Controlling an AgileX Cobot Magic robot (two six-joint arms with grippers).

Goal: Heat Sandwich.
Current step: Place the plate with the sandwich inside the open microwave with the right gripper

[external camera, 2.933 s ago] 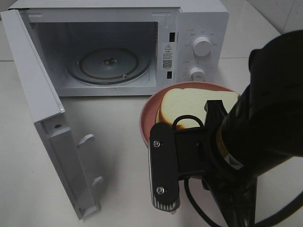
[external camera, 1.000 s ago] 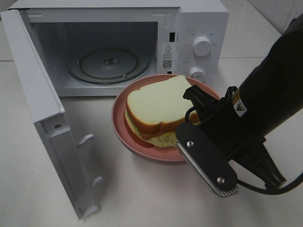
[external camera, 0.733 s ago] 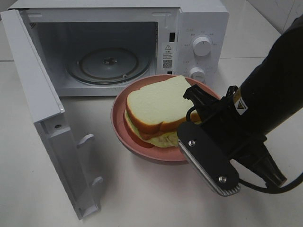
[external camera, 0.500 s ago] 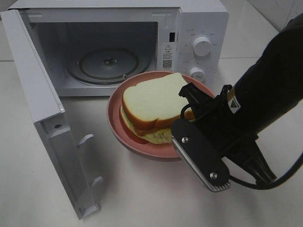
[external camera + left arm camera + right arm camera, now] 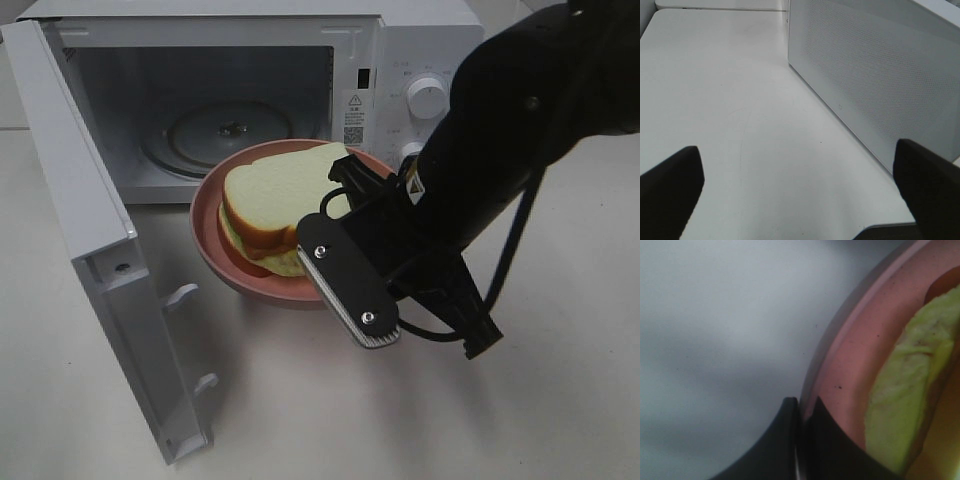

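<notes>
A white, glossy table (image 5: 300, 420) is seen, crossed by a faint seam line towards its far left edge; little of the room beyond it is shown. A white microwave (image 5: 425, 45) is set at the back of the table, its door (image 5: 70, 200) swung wide open to the left, and the glass turntable (image 5: 230, 130) is exposed inside the bare cavity. The sandwich (image 5: 270, 205) is carried on the pink plate (image 5: 205, 235), which is held just in front of the open cavity, and a soft shadow is cast on the table below it. The plate's near rim is pinched between the fingers of the right gripper (image 5: 801, 407), which are clenched tightly on it. The left gripper (image 5: 799, 190) is kept well apart from the plate, above bare table beside a white perforated panel (image 5: 865, 85), and its fingers are spread wide with nothing between them.
</notes>
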